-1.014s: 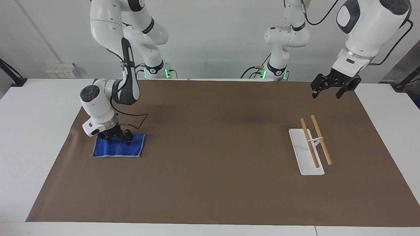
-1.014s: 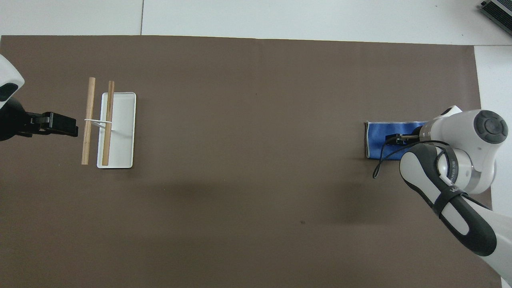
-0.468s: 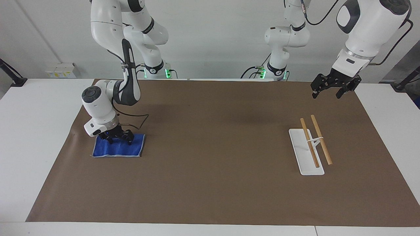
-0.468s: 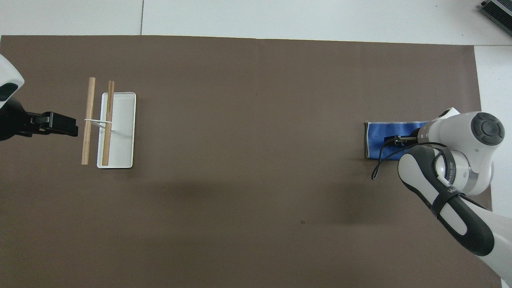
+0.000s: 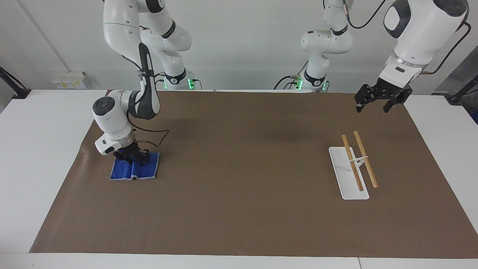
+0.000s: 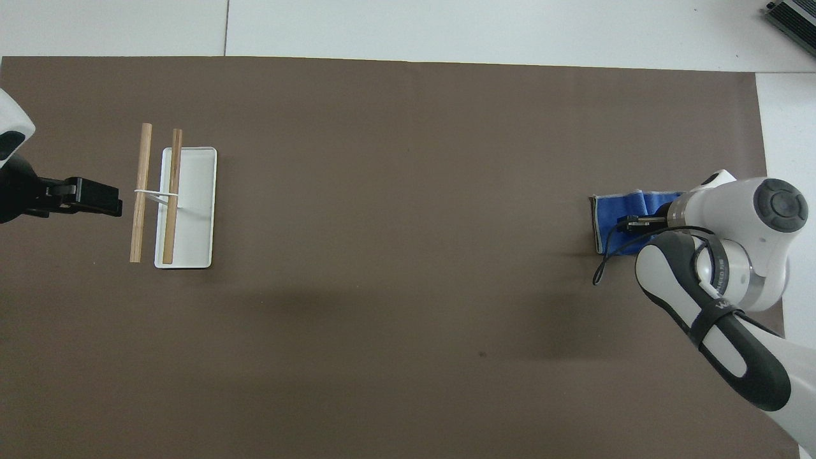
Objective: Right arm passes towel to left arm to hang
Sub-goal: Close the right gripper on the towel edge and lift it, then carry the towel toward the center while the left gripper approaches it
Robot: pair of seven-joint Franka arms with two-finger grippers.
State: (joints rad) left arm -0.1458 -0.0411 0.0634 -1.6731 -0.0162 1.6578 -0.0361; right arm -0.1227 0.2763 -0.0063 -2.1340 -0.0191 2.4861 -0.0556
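Observation:
The blue towel (image 5: 135,171) lies on the brown mat at the right arm's end of the table, bunched into a ridge along its middle. My right gripper (image 5: 133,157), with its blue wrist light, is down on the towel's edge nearer to the robots and closing on the cloth. In the overhead view the right gripper (image 6: 628,223) sits on the towel (image 6: 612,207), and the arm hides part of the cloth. My left gripper (image 5: 376,103) waits open and empty in the air, over the mat near the rack; it also shows in the overhead view (image 6: 102,197).
A white tray base (image 5: 345,179) carrying two wooden rods (image 5: 366,160) stands toward the left arm's end; it shows in the overhead view too (image 6: 194,217). The brown mat (image 5: 242,168) covers most of the white table (image 5: 33,149).
The right gripper's fingers have partly closed, and the towel has drawn in from flat to narrower, with a ridge in its middle. The left arm has not moved.

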